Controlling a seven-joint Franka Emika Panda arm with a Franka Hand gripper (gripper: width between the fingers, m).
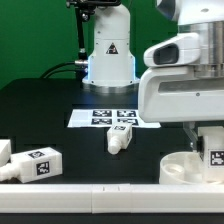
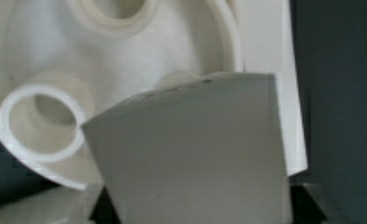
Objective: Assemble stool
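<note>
The round white seat disc lies at the front of the exterior view's right. My gripper hangs right above it, shut on a white stool leg with a tag, held upright over the disc. In the wrist view the leg fills the space between the jaws of the gripper, and the disc with a round socket lies behind it. I cannot tell whether the leg touches the disc. A loose leg lies mid-table. Two more legs lie at the front of the exterior view's left.
The marker board lies flat behind the middle leg. The robot base stands at the back. A pale ledge runs along the table's front edge. The arm's white body covers the exterior view's upper right.
</note>
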